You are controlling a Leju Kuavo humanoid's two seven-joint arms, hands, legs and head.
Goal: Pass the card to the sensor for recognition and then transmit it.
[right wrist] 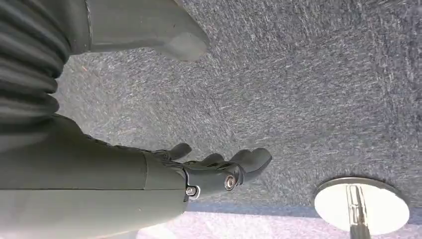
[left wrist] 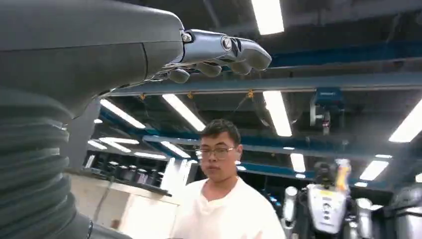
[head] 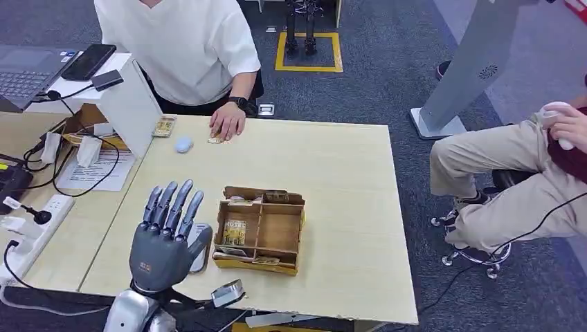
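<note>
Your robot's left hand [head: 165,235] stood raised with fingers spread, holding nothing, just left of the cardboard organizer [head: 259,230]. One card [head: 235,232] sat in its left compartment, long axis running away from you. Your right hand [right wrist: 219,172] hung empty over carpet [right wrist: 308,89], fingers loosely apart.

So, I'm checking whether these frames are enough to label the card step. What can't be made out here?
- Head view: whatever the person's hand covers on the pale wooden table.
- Head view: print on the cards in the brown cardboard compartment box is too small.
- Head view: the raised left hand hides the table behind it.
- Right wrist view: the right hand hangs over grey carpet.
</note>
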